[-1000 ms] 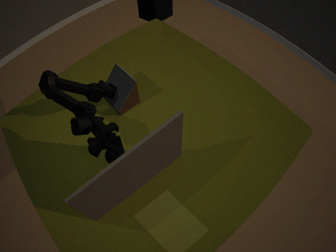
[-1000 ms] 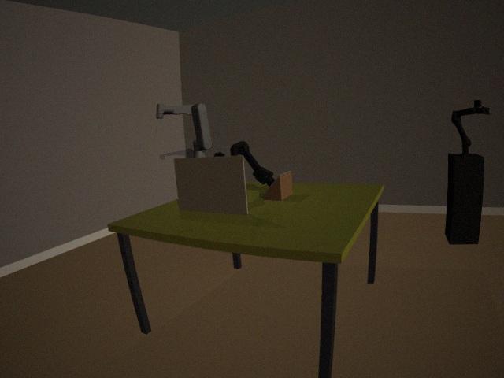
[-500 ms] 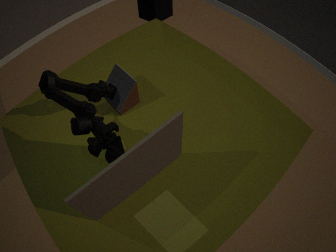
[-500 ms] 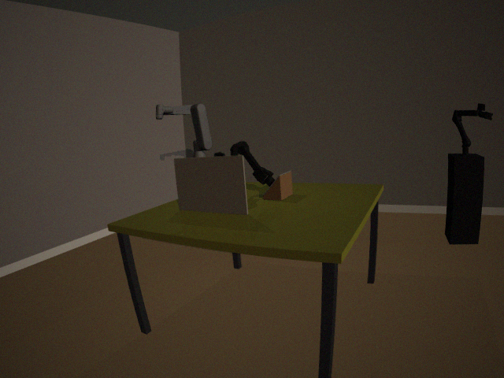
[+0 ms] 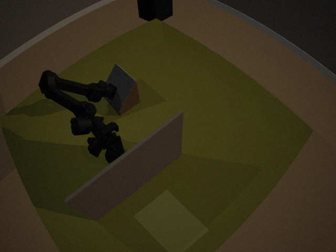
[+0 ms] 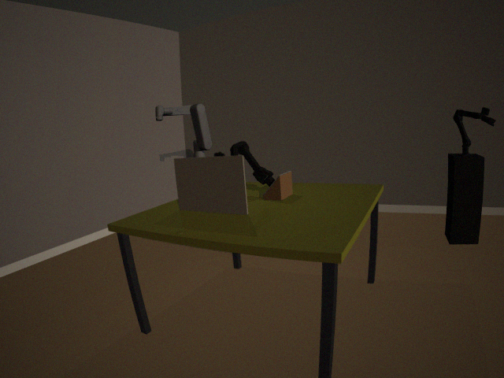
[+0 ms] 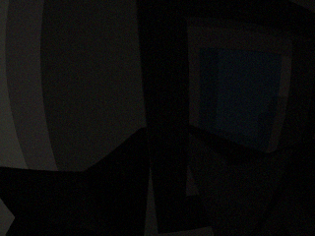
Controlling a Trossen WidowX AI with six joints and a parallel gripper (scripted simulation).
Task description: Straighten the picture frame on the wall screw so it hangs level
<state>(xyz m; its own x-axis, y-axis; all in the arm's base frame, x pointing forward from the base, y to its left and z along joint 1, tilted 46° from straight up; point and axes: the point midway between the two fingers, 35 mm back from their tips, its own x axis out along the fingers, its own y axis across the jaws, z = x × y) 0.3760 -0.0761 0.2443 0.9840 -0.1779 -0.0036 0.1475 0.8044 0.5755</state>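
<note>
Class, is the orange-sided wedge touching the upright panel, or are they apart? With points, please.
Apart. The top view shows green tabletop (image 5: 230, 108) (image 6: 301, 227) between the wedge (image 5: 131, 98) (image 6: 286, 187) and the panel (image 5: 138, 168) (image 6: 211, 185).

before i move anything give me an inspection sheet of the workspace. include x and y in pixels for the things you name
surface: yellow-green table (image 5: 230, 108) (image 6: 309, 220), dimly lit; a pale square patch (image 5: 170, 219), object or light unclear
job's things: picture frame (image 7: 236, 34) with a blue picture, dark in the wrist view; screw and levelness cannot be made out
clutter: nothing loose seen; upright panel (image 5: 135, 168) (image 6: 211, 185) and sloped block (image 5: 130, 100) (image 6: 286, 185) stand on the table
grippers: claw (image 5: 112, 151) (image 7: 164, 133) at the panel, closed on something, apparently the frame
cables: nothing seen
surroundings: grey arm (image 6: 200, 126) beyond the panel; black pedestal (image 5: 147, 9) (image 6: 465, 199) away from the table, another black arm (image 6: 462, 127) on it
</note>
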